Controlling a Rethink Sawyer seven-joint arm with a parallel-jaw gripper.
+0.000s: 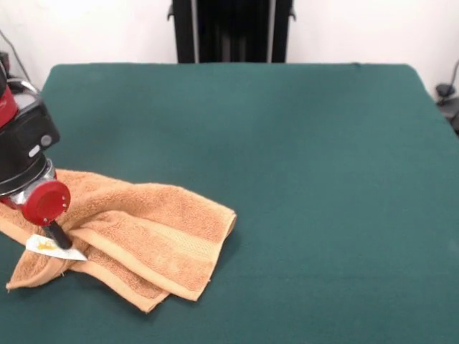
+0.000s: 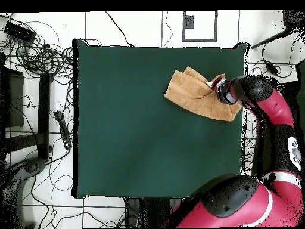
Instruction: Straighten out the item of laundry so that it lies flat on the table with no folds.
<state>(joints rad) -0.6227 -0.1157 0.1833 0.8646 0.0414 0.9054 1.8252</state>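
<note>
Where the gripper comes down, the white tag with yellow print, too small to read, lies just under its tip. The folded towel spreads around it on the table. Whether the fingers grasp anything I cannot tell.

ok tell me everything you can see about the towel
The towel is a small orange-tan terry cloth with hemmed edges and a woven band. It lies folded over itself in rumpled layers, not flat, near one corner of the green table. A white tag with yellow print sticks out midway along its long side. The gripper comes down onto the towel right at that tag; whether it pinches the cloth cannot be told.
</note>
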